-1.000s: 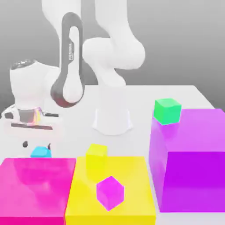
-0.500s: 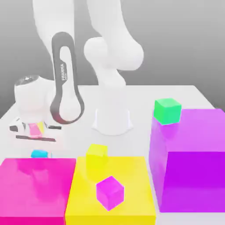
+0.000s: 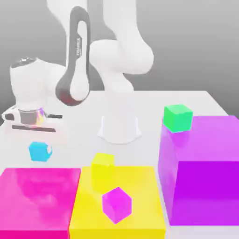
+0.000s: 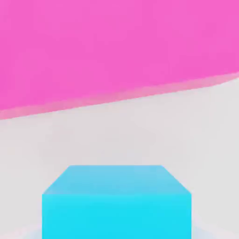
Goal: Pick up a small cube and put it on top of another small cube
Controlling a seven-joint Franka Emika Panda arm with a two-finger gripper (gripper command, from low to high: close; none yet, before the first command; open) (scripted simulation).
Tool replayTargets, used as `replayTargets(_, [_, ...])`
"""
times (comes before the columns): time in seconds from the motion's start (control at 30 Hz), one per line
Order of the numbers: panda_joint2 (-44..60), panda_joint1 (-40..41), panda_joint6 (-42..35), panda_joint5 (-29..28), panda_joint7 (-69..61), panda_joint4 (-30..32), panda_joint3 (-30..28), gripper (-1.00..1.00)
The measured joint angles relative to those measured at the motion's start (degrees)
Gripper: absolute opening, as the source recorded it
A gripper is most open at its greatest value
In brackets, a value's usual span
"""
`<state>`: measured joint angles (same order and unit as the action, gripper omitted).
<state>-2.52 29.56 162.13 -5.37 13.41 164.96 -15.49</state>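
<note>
White counter (image 3: 149, 107) under a plain grey backdrop, with big coloured blocks crowded along its near side. Fingers clenched on the small cube (image 3: 39, 151), hanging beneath the white hand (image 3: 29, 116) and, to judge by the gap below, lifted clear of the counter. Cyan and plain, seen close up in the hand view (image 4: 116, 200), just behind the far edge of the magenta block (image 3: 39, 200) and a little above its top face. Beside the magenta block, on the exterior view's right, the big yellow block (image 3: 135, 186), touching or nearly touching it, with a small yellow cube (image 3: 102, 165) at its far edge and a small purple cube (image 3: 116, 204) on top of it. Farther from the magenta block the same way, well apart, a tall purple block (image 3: 200, 172) carrying a small green cube (image 3: 178, 116) at its far corner. Step in hand, by judgement: carrying the load to another small cube, the yellow one being nearest. Best done by rising first, high enough to pass over the magenta block's corner, then travelling level, keeping the grip firm and the cyan faces square to the target's. Then lowering straight down, centred, with release only once resting flat, since an off-centre landing on so small a top would likely tip or slide off.
</note>
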Motion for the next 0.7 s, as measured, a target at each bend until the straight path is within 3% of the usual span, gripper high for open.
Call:
replayTargets(0.3, [-6.4,-1.7,-7.2,-6.5,14.0,-0.2,5.7,-1.00])
replayTargets(0.7, [-15.7,-7.6,-15.9,-2.6,24.0,-0.1,13.5,-1.00])
